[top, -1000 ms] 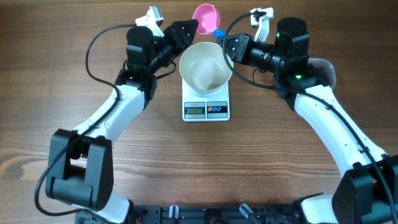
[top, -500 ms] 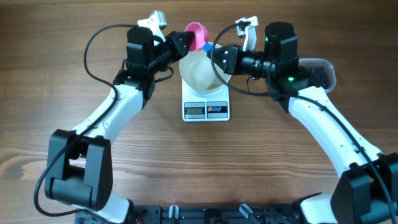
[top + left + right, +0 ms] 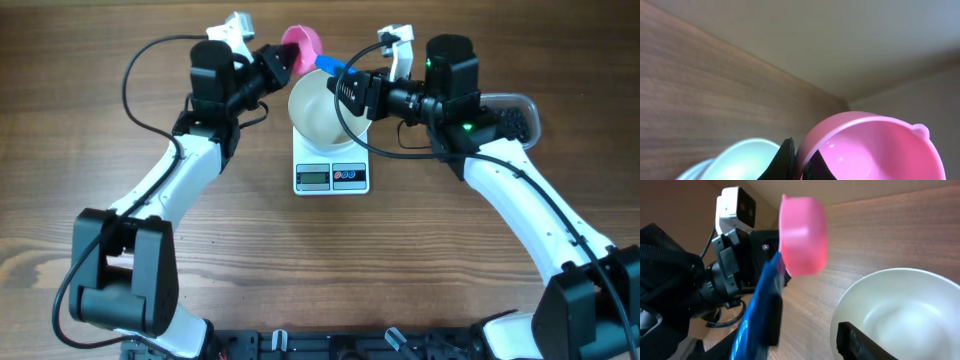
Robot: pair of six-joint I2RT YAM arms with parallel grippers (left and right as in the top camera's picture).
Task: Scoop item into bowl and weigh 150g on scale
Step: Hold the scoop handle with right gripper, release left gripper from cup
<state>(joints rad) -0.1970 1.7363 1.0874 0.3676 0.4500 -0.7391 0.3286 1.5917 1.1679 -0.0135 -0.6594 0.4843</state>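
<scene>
Brown wooden table [image 3: 400,270], beige wall [image 3: 840,40]. White bowl [image 3: 322,110], empty, on scale [image 3: 332,178]. Left pincer [image 3: 276,60] clamped on pink scoop [image 3: 303,45]; right pincer [image 3: 341,90] parted.

Right wrist view: I see the pink scoop [image 3: 802,235] tipped on its side in front of the left arm [image 3: 715,275], its blue handle [image 3: 757,325] slanting down beside one finger of my spread right gripper [image 3: 812,332], and the white bowl [image 3: 900,305] low right, wooden table [image 3: 880,225] beyond.
</scene>
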